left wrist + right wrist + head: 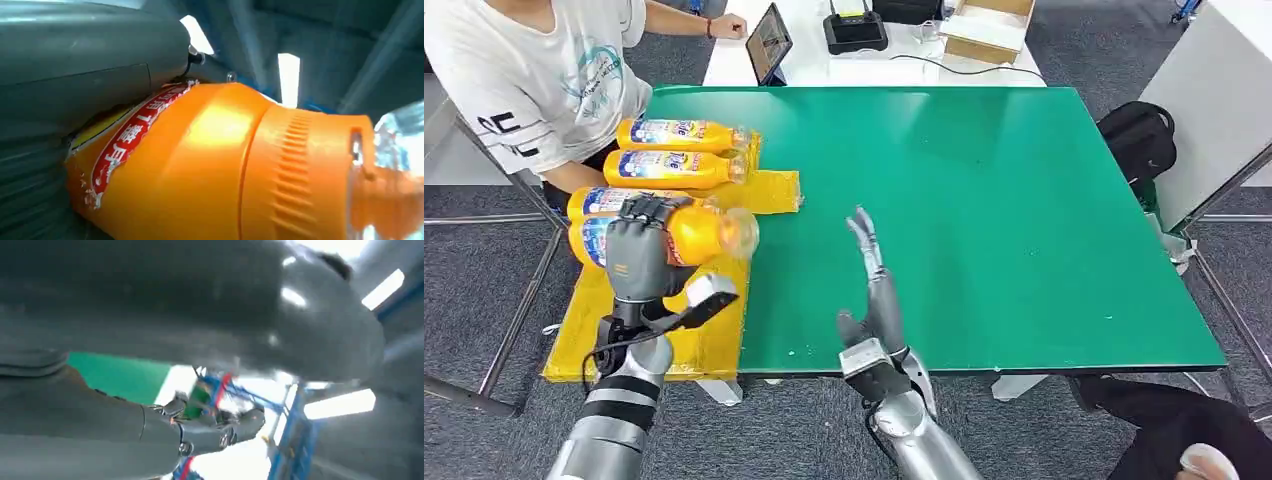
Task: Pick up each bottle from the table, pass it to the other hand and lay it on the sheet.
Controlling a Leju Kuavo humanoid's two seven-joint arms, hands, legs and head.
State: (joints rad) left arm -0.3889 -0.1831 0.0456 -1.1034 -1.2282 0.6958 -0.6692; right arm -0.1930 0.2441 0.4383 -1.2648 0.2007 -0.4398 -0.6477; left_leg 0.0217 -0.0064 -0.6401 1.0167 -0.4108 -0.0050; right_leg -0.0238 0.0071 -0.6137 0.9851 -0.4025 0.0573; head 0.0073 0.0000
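My left hand (636, 250) grips an orange bottle (706, 232) on its side above the yellow sheet (714, 345), cap end pointing toward the table's middle. The left wrist view shows that bottle (210, 165) close up, with its red label against my left hand (75, 75). Three more orange bottles lie on the sheet behind it: one (682, 134) farthest, one (674, 168) in the middle, one (604, 200) just behind my left hand. My right hand (874, 290) stands over the green table (984, 200) near its front edge, fingers straight and apart, holding nothing. In the right wrist view that hand (200, 300) is blurred.
A person in a white shirt (534, 70) sits at the far left beside the sheet. A white table behind holds a tablet (769, 42), a black device (855, 30) and a cardboard box (989, 28). A black bag (1139, 135) lies on the floor at the right.
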